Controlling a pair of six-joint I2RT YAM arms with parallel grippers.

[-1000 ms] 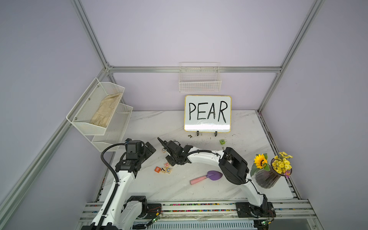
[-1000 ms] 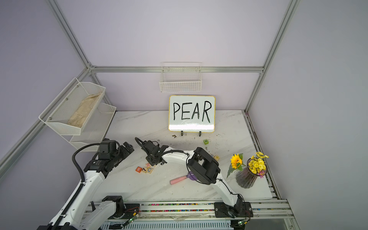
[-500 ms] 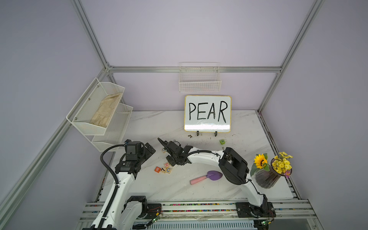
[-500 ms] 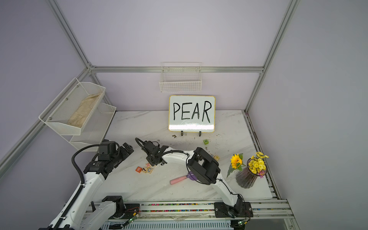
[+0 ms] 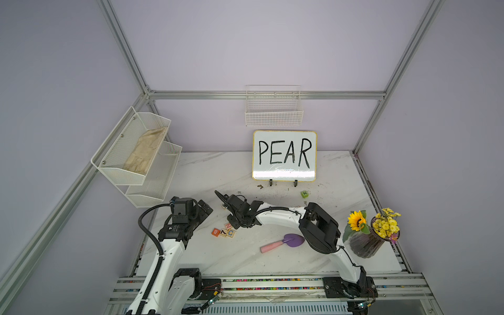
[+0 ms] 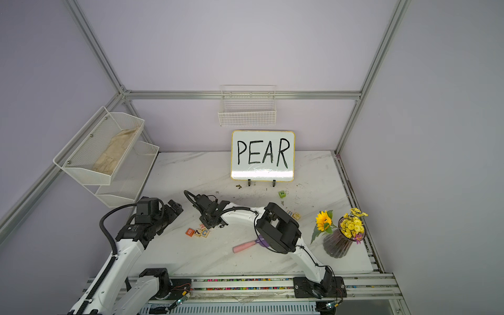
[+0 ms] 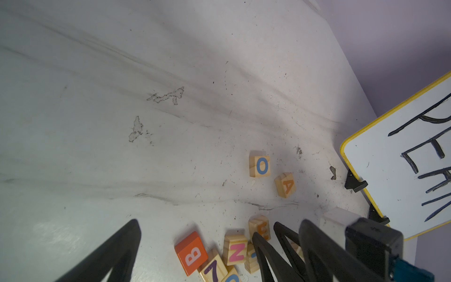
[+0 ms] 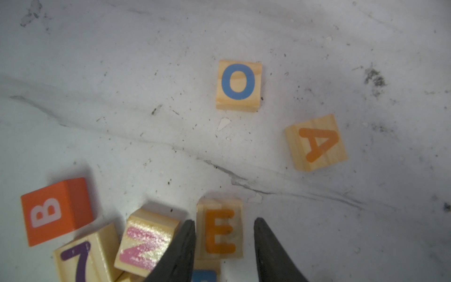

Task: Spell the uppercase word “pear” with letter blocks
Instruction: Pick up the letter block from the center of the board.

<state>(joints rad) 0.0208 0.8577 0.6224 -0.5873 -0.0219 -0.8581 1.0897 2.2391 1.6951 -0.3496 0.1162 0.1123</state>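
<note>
In the right wrist view the pale-wood E block (image 8: 220, 232) lies on the table between the fingers of my right gripper (image 8: 224, 221). One finger touches its side; a narrow gap shows at the other, so the gripper is open. The A block (image 8: 317, 142) lies apart, further out. In both top views my right gripper (image 5: 231, 222) reaches down at the block cluster left of centre. My left gripper (image 7: 218, 223) hovers wide open beside that cluster, holding nothing, with the E block (image 7: 260, 227) and the A block (image 7: 285, 186) in its view.
Around the E block lie a pink N block (image 8: 144, 241), a purple 7 block (image 8: 83, 258), an orange B cube (image 8: 55, 211) and an O block (image 8: 238, 83). A purple trowel (image 5: 283, 242), a flower vase (image 5: 365, 240), a green N cube (image 5: 304, 194) and the PEAR whiteboard (image 5: 284, 155) stand further right and back.
My right gripper's jaws have narrowed around the E block. Both arms stay almost where they were.
</note>
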